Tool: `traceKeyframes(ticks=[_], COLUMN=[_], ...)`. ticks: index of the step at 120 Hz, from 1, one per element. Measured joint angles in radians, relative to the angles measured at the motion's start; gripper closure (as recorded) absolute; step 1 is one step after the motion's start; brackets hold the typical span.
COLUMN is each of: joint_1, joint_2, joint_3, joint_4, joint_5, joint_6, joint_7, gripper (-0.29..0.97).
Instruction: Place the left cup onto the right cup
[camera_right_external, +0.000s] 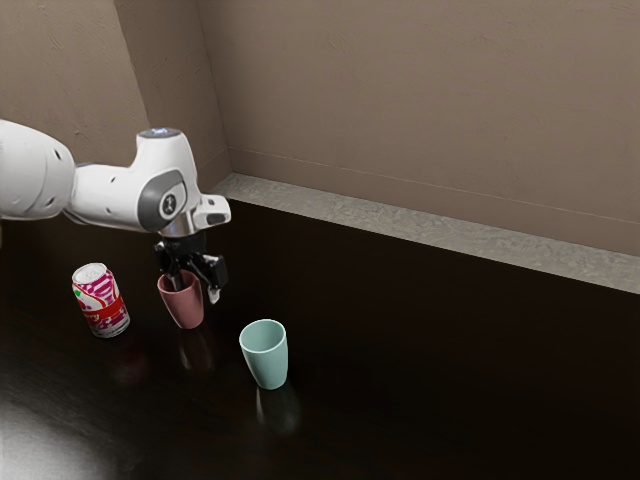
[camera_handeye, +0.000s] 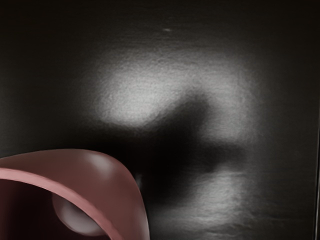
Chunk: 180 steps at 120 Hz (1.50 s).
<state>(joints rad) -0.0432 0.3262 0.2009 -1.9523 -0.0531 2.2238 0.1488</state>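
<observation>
Dark, glossy table throwing back soft patches of light, closed in by plain beige walls, with a grey speckled ledge along the far edge. Over it the gripper, pointing down and pinching the pink cup near the rim. Hangs directly beneath the gripper, mouth up, leaning a little. Judging by the gap between base and faint reflection, probably just clear of the surface, though hard to be sure. In the wrist view, the same pink rim close under the hand, curved and thick-walled, above bare dark tabletop.

Toward the exterior view's right of the gripper and lower down, near but apart: the teal cup, upright and open-mouthed, the target. On the gripper's other side, toward the exterior view's left: a soda can, standing, no part of the job.

Likely light, stiff and smooth, a plastic-looking tumbler tapering toward the base, so prone to slipping or swinging in a rim pinch. Best held at the wall just below the rim, as here, leaving the base free to settle onto the teal mouth. Slick table too: easy to send the teal cup skating with a careless nudge.
</observation>
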Motion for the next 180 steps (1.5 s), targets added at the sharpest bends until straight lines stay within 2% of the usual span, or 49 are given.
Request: traceKeyframes(ticks=[65, 80, 124, 180], joint_1=[0.008, 0.009, 0.011, -0.042], joint_2=[0.004, 0.004, -0.027, -0.222], joint_3=[0.001, 0.002, 0.003, -0.007], joint_4=[0.003, 0.004, 0.003, 0.015], joint_5=[-0.01, -0.008, 0.006, 0.029], joint_6=[0.005, 0.005, 0.004, -0.105], joint_7=[0.005, 0.006, 0.006, 0.004], gripper=[0.62, 0.71, 0.77, 0.78])
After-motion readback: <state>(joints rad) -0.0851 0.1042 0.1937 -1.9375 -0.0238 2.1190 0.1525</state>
